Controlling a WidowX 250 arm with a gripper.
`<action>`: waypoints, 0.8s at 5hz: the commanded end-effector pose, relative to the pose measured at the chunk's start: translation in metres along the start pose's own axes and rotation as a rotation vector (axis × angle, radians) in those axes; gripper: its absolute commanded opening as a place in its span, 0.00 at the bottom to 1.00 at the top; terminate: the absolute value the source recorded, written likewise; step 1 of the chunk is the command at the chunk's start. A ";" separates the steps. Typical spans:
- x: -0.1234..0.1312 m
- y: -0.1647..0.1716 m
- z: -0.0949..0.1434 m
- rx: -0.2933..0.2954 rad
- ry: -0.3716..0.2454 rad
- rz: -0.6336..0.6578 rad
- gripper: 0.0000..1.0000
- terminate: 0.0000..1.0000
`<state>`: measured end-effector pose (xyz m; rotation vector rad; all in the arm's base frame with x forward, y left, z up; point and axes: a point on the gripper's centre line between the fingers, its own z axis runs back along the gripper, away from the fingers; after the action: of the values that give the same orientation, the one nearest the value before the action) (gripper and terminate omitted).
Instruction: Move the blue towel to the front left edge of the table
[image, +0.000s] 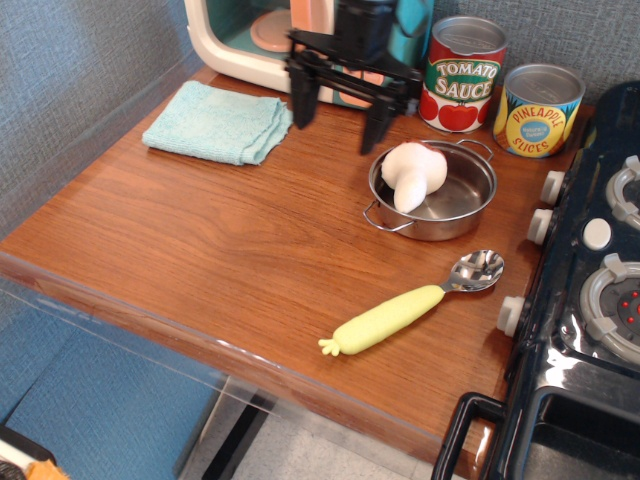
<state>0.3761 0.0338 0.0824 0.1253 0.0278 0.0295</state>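
- Hovering above the back of the bench (200, 250), our pincer (335, 110) hangs with jaws spread wide, holding nothing.
- We see the blue towel (218, 122) folded flat at the bench's back left, just left of the pincer, its long axis running left to right.
- We judge the next move to be a short shift left, then down.
- The front left edge lies bare.

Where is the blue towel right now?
The blue towel lies flat at the table's back left corner, just in front of the toy microwave, left of the open gripper.
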 end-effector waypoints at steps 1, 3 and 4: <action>0.015 0.084 0.015 0.055 -0.065 0.096 1.00 0.00; 0.014 0.136 -0.016 0.075 -0.036 0.208 1.00 0.00; 0.019 0.145 -0.037 0.057 -0.022 0.245 1.00 0.00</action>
<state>0.3902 0.1777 0.0354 0.1653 0.0559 0.2622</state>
